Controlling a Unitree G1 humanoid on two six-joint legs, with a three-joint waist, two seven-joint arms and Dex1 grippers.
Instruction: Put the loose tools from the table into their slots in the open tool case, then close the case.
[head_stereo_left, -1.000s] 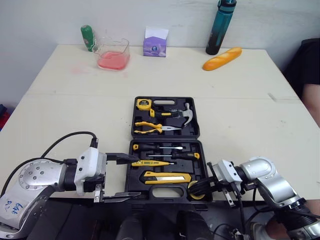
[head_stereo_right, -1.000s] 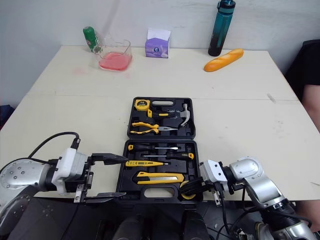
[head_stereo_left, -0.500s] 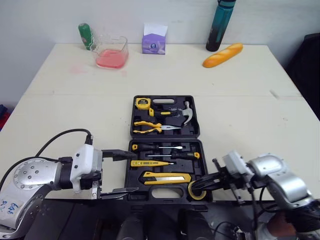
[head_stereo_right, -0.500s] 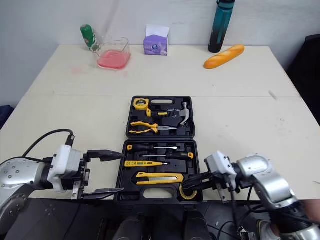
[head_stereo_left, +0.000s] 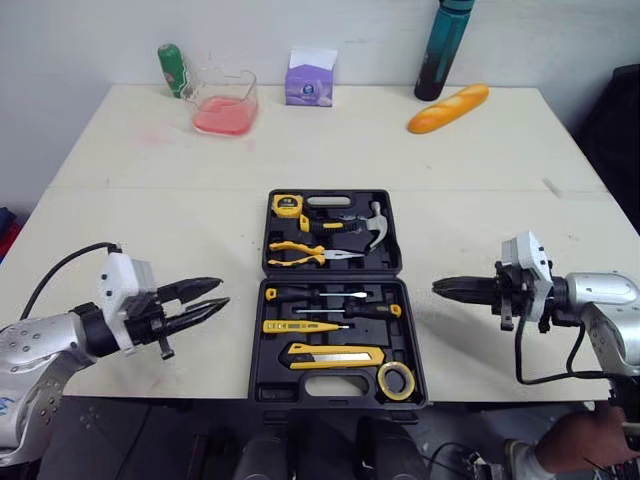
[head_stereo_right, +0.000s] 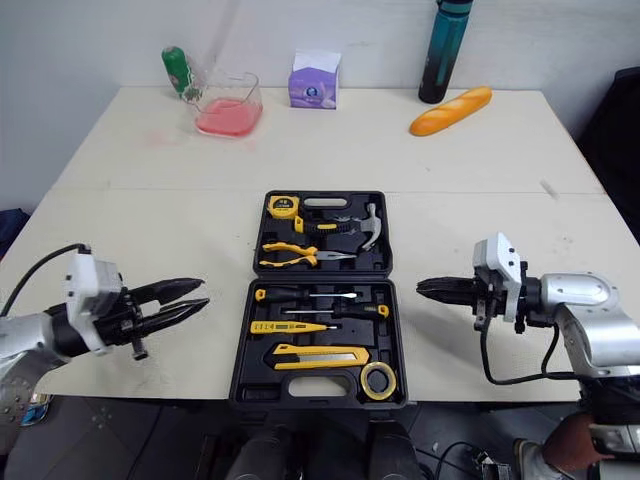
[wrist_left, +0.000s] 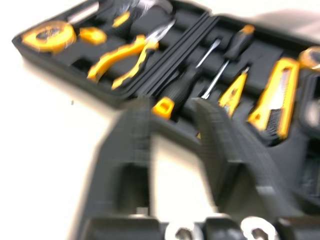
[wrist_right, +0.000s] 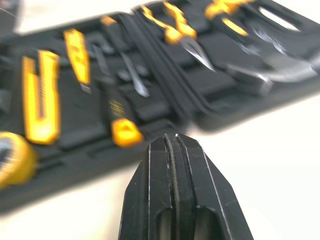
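Left fingers (head_stereo_left: 195, 288): I see a narrow gap, nothing held, left of the tool case (head_stereo_left: 333, 274)
Right fingers (head_stereo_left: 465, 288): pressed together, empty, right of it

Along the far edge of the pale surface (head_stereo_left: 130, 200) stand a green bottle (head_stereo_left: 173, 71), just beside it a clear glass container holding pink liquid (head_stereo_left: 222, 103), a purple box (head_stereo_left: 310, 79), a tall teal bottle (head_stereo_left: 441, 50), and a bread loaf (head_stereo_left: 447, 108) lying near the teal bottle.
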